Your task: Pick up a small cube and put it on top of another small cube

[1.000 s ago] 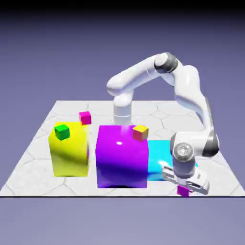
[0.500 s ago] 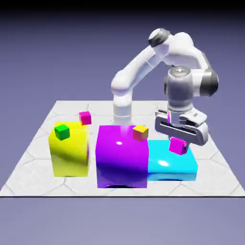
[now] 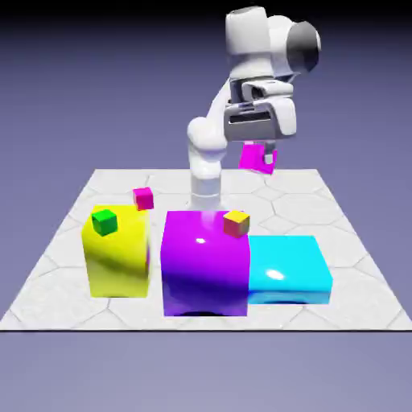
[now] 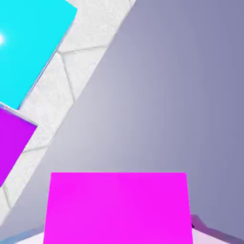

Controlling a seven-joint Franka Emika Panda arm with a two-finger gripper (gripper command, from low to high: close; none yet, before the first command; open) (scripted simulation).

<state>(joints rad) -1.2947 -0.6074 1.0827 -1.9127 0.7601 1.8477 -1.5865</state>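
gripper (image 3: 259, 154): fingers clamped on the small magenta cube (image 3: 257, 156), raised at 12 o'clock above the cyan block (image 3: 288, 268).

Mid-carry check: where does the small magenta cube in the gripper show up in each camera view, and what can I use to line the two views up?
Exterior view: small magenta cube hangs from the gripper, upper middle, high above the table.
Hand view: it fills the bottom middle.
Shared landmark: big cyan block, lower right in the exterior view, top left corner in the hand view.

The tiny plain magenta cube with a purplish tint (image 3: 257, 156) is held aloft, slightly tilted, clamped between the fingers, high above the far right part of the pale tiled surface (image 3: 338, 211).
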